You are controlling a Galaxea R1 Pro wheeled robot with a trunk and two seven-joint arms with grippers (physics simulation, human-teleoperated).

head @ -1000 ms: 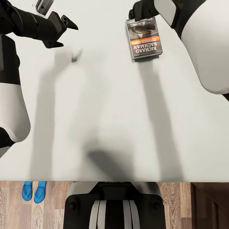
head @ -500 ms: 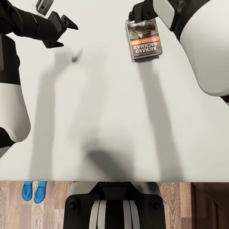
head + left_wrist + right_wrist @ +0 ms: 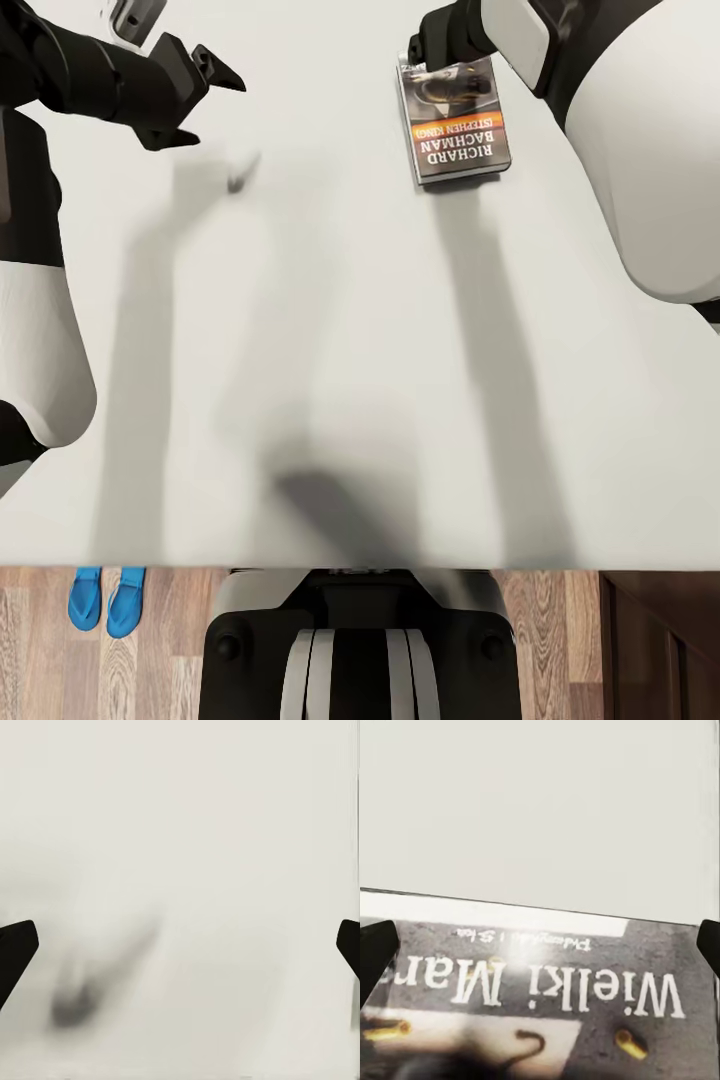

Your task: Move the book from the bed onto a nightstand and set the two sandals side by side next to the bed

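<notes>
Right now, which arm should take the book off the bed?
Right. The right gripper sits over the far end of the book, and the right wrist view has the cover between its open fingertips. The left gripper hangs open over bare mattress, well to the side of the book.

Light is bright and even, falling from above. On the pale bed [image 3: 330, 350] it casts long, soft-edged grey shadows of both arms, running toward the near edge, with a darker patch near the middle of that edge. A small, sharper shadow lies below the left end effector [image 3: 195, 90]; in the left wrist view it appears as a smeared dark blot. The book [image 3: 540, 997] looks soft and out of focus up close, with a faint white glare on its lettering. The floor [image 3: 560, 640] renders crisply.
</notes>
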